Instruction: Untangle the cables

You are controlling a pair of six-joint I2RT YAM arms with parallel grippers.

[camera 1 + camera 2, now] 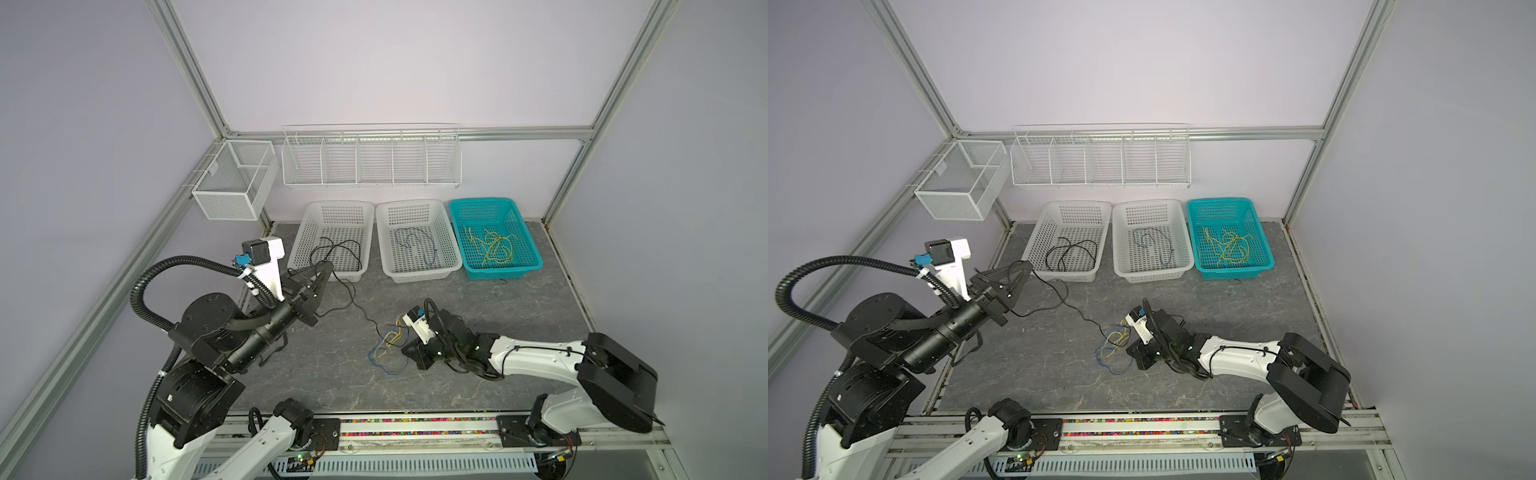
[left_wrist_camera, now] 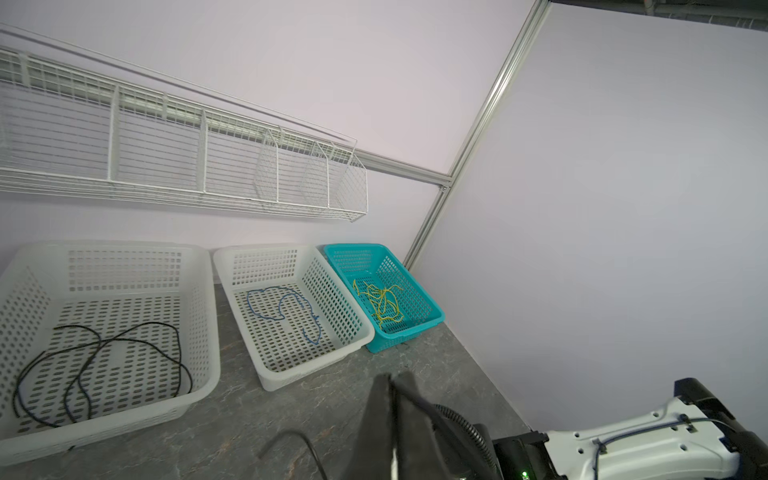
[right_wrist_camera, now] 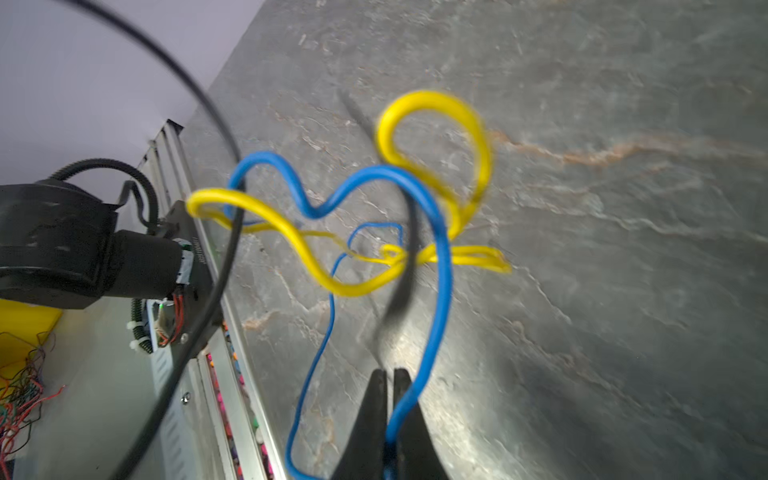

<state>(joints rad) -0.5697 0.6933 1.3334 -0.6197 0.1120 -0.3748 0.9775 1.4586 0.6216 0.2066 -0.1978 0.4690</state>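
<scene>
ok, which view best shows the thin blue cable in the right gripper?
Right wrist: the thin blue cable runs between the right gripper's shut jaws, close up. Both top views show it only as a small loop; left wrist misses it.

Work surface: grey stone-patterned tabletop (image 1: 519, 316), flat. Back edge, one row, left to right: left white basket (image 1: 343, 214), middle white basket (image 1: 409, 216), teal basket (image 1: 484, 208); neighbours stand just beside each other, all upright. Mid-table: tangle of blue and yellow cables (image 1: 388, 347). The blue cable (image 1: 390, 370) has a slack loop flat on the near side. The black cable (image 1: 361, 309) runs over the surface from before the left white basket into the tangle.
</scene>
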